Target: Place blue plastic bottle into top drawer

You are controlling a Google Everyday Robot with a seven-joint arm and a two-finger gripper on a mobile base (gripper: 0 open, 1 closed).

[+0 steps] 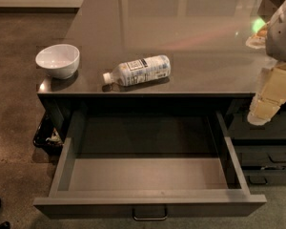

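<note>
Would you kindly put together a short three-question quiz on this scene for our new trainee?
1. True or false: the blue plastic bottle lies on its side on the countertop, right of the white bowl.
2. The top drawer is: A) shut, B) pulled open, C) holding the bowl.
3. Fill in: the gripper hangs at the picture's ___ edge, apart from the bottle.
Key: 1 true; 2 B; 3 right.

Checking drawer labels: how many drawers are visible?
4: top drawer, open, centre; three smaller shut drawers stacked at the right, partly behind the gripper. Others may be hidden.
</note>
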